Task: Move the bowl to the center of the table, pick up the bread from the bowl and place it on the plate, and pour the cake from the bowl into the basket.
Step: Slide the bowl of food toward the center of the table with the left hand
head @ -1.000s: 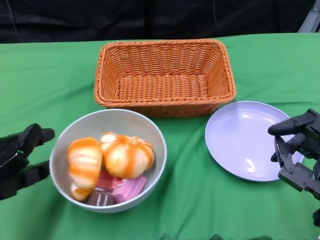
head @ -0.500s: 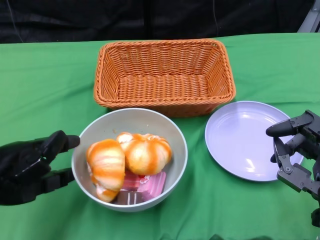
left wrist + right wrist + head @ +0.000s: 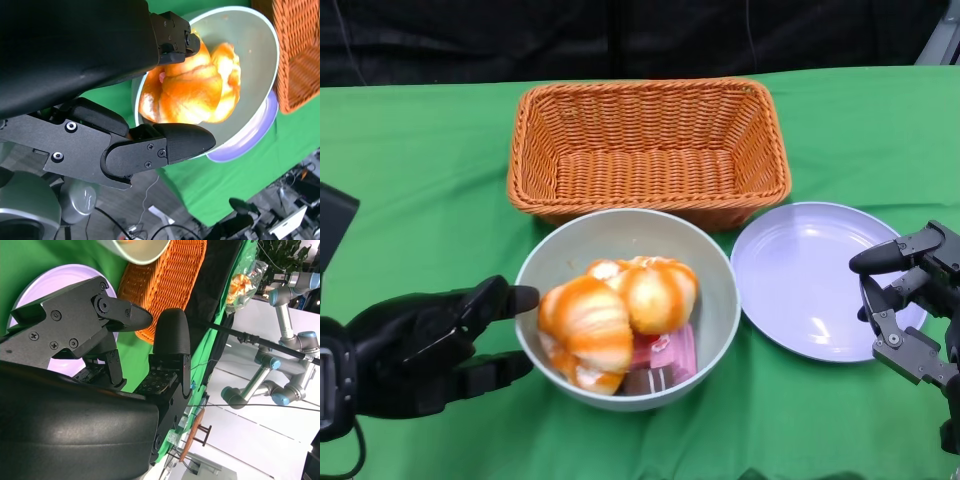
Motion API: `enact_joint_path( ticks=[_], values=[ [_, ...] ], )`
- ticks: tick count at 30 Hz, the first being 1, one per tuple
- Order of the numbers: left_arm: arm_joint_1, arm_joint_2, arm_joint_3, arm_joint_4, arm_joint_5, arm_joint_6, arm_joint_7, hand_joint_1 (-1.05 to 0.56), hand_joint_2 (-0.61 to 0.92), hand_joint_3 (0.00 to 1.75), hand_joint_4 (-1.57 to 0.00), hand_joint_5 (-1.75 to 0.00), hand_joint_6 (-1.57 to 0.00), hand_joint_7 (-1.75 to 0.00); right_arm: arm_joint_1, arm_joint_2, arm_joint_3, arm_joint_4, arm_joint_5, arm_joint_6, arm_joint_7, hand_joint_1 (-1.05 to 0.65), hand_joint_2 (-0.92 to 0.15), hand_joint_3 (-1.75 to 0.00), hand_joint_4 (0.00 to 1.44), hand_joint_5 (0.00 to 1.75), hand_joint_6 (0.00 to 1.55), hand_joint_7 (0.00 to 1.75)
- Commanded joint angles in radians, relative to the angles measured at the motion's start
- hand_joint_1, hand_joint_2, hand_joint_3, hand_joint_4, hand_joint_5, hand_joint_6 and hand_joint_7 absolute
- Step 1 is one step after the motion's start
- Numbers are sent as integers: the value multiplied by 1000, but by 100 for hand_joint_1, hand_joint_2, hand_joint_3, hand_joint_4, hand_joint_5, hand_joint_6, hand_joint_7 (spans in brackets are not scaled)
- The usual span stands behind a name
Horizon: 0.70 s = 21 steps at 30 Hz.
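Head view: bowl (image 3: pixel 626 308) sits just in front of the basket (image 3: pixel 649 150), beside the plate (image 3: pixel 818 278); bread (image 3: pixel 618 311) and pink cake (image 3: pixel 665 352) inside. Left hand (image 3: pixel 430 345) presses the bowl's outer wall, fingers spread, gripping nothing. Step in hand: centring the bowl, nearly done.

Right wrist view: right hand (image 3: pixel 125 340) empty, fingers nearly closed, over the plate's edge.

Left wrist view: fingertips at the bowl rim. Next move likely calls for lifting out the bread.

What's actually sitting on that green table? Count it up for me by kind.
Bread rolls: 2
Pink cakes: at least 2, partly hidden
Bowl: 1
Plate: 1
Basket: 1
Total: at least 7
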Motion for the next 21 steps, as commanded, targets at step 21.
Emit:
enact_joint_path(
  ticks=[21],
  values=[
    [-1,25,-9,-100,-2,45,41,-70,92,48,-18,-6,-13,-2,-6,-5,-12,18,20,-20,-3,-14,-76,-56,81,138,74,118]
  ],
)
